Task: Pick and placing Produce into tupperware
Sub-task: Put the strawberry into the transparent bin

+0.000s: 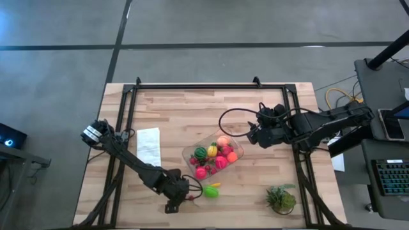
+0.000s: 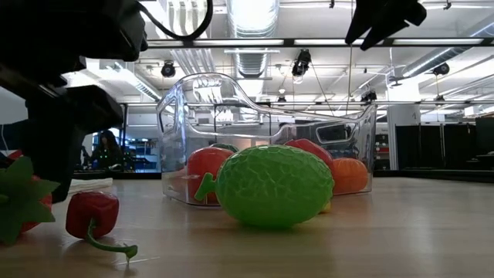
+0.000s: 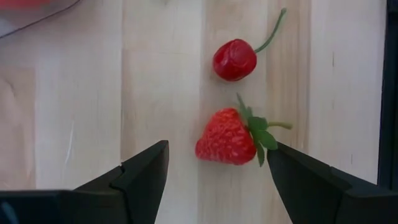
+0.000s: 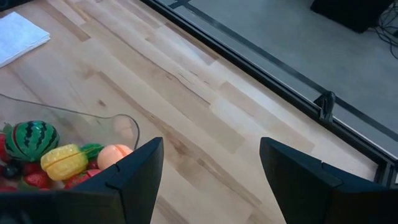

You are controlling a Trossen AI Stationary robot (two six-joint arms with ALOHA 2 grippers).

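Note:
My left gripper (image 3: 217, 149) is open near the table's near edge (image 1: 181, 195), low over the wood, with a red strawberry (image 3: 225, 137) lying between its fingers; I see no touch. A red cherry (image 3: 235, 60) with a green stem lies just beyond it. A lime-green fruit (image 1: 211, 190) (image 2: 274, 185) rests on the table beside them. The clear tupperware (image 1: 192, 153) (image 2: 266, 100) holds a striped melon (image 4: 31, 140), a yellow piece (image 4: 62, 160), a peach-coloured one (image 4: 115, 152) and red and orange pieces. My right gripper (image 4: 211, 146) hovers open at the tupperware's right side (image 1: 251, 135).
A folded white cloth (image 1: 149, 145) lies left of the tupperware. A spiky green plant tuft (image 1: 281, 199) stands near the near right corner. A black frame rail (image 1: 211, 85) runs along the far edge. Bare wood lies between the tupperware and the far rail.

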